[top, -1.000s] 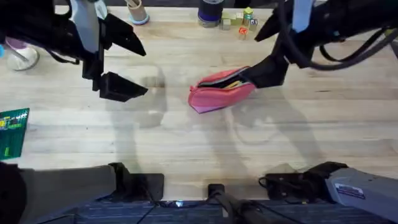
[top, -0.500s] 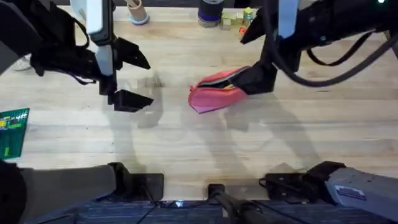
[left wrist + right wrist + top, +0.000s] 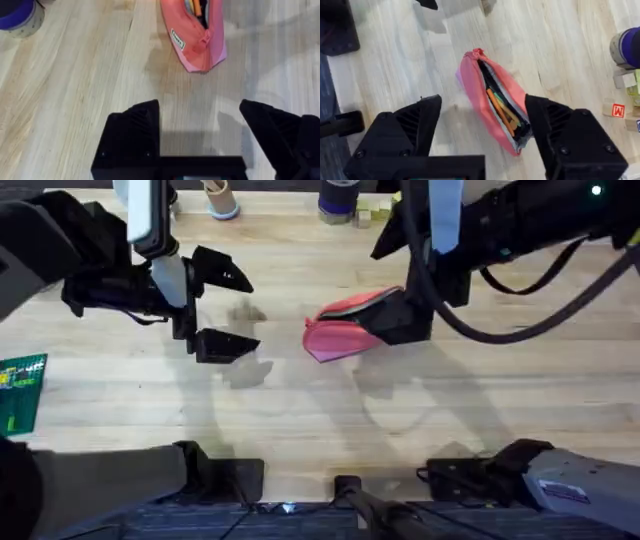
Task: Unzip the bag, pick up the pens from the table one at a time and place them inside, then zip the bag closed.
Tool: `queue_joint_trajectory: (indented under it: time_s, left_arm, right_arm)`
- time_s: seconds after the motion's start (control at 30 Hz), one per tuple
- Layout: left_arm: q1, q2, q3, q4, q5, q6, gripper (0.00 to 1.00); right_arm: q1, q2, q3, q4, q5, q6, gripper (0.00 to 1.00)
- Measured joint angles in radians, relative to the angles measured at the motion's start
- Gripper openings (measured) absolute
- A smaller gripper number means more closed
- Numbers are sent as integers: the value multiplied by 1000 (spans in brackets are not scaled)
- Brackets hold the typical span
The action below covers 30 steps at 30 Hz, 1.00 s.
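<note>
The pink bag point(image 3: 340, 330) lies on the table point(image 3: 300, 410) near the middle, its zipper open. In the right wrist view the bag point(image 3: 472, 82) gapes and orange pens point(image 3: 501, 109) lie inside with something dark beside them. My right gripper point(image 3: 392, 280) hangs open over the bag's right end, and its fingers point(image 3: 405, 132) spread wider than the pouch. Left of the bag, apart from it, my left gripper point(image 3: 235, 308) is open and holds nothing. From the left wrist, the bag point(image 3: 197, 42) lies beyond that gripper point(image 3: 200, 125).
A green card point(image 3: 20, 390) lies at the left edge. At the back stand a dark purple cup point(image 3: 340, 200), small wooden blocks point(image 3: 372, 215) and a roll point(image 3: 220, 200). A lettered block point(image 3: 618, 109) sits near the bag's far side.
Both arms have drawn toward the middle: the left gripper moved right and nearer, the right gripper moved left over the bag's end. The bag has not moved.
</note>
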Motion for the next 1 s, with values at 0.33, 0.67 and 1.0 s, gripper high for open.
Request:
queue_joint_trajectory:
  time_s: [0.33,0.67,1.0]
  left_arm:
    - [0,0,0,-32,99,0,996]
    - [0,0,0,-55,182,0,996]
    - [0,0,0,-55,186,0,996]
  right_arm:
    - [13,0,0,0,0,43,996]
    - [14,0,0,20,0,192,996]
    - [40,0,0,22,0,300,996]
